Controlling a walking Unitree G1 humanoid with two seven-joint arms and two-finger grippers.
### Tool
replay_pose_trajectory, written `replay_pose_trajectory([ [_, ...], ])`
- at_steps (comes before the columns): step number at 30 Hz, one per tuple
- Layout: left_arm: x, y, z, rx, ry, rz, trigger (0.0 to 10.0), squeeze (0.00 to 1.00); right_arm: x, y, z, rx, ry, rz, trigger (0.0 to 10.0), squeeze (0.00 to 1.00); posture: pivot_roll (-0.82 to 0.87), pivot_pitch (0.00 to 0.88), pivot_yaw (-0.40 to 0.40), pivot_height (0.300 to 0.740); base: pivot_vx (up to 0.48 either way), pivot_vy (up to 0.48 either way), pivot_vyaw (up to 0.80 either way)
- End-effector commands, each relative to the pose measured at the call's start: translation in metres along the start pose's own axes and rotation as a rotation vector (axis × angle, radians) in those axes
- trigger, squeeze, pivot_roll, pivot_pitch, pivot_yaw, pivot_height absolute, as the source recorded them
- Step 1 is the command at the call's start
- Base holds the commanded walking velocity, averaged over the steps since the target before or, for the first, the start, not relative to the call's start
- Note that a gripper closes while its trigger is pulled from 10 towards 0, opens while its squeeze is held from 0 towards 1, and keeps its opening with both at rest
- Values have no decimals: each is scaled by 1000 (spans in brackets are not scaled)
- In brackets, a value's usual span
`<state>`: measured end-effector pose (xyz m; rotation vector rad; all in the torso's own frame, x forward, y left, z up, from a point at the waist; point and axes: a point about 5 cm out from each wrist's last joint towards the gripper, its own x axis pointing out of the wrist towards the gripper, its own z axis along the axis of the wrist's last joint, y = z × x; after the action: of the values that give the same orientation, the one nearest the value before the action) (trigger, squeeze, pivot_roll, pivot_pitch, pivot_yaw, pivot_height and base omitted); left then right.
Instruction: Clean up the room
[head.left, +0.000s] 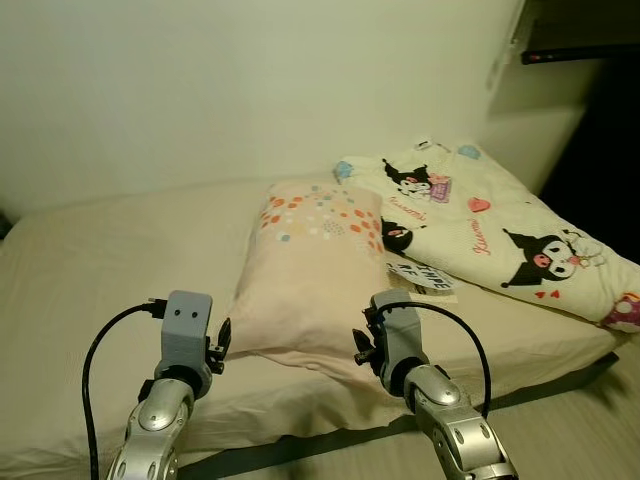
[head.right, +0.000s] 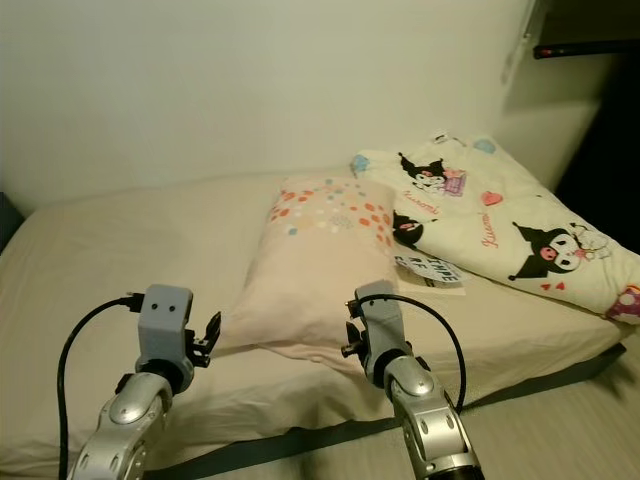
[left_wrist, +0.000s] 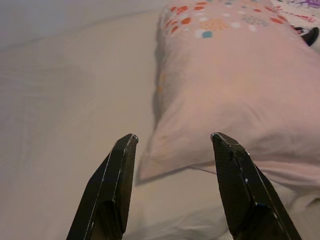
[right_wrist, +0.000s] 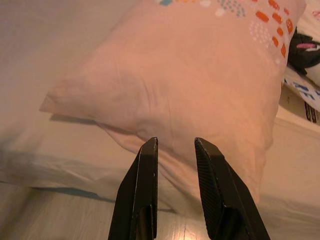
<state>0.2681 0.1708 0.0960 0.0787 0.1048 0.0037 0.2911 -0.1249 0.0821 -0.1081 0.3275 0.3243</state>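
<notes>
Step in hand: approach to pink pillow (head.left: 305, 275), lying mid-bed (head.left: 90, 290) w/ near edge toward you. Left pincer (left_wrist: 172, 142) spread wide at its near-left corner; right pincer (right_wrist: 175, 145) narrow-gapped, empty, over near edge. Next, by my read: you advance both, pinch fabric corners.

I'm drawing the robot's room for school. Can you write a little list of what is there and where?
bed: low mattress with a beige sheet, against a pale wall
pillow: pink pillow with coloured dots at its far end, lying in the middle of the bed
blanket: cream cartoon blanket on the right, its edge under the pillow's far corner
paper: printed card tucked between pillow and blanket
left gripper: open, pointing at the pillow's near corner, not touching
right gripper: open, at the pillow's near edge
floor: wooden floor beside the bed
</notes>
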Motion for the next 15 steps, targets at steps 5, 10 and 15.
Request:
replay_pose_trajectory([
  [5,0,1,-3,-10,7,4,10000,0,0,0,-1,4,-5,-3,10000,0,-71,45,-2,740,0,0,0],
  [10,0,2,-4,-7,12,7,10000,0,1,1,0,5,-9,-6,10000,0,-73,45,-2,740,0,0,0],
  [15,1,3,-5,-4,20,18,10000,0,1,0,2,7,-18,-14,10000,0,-76,46,-1,740,0,0,0],
])
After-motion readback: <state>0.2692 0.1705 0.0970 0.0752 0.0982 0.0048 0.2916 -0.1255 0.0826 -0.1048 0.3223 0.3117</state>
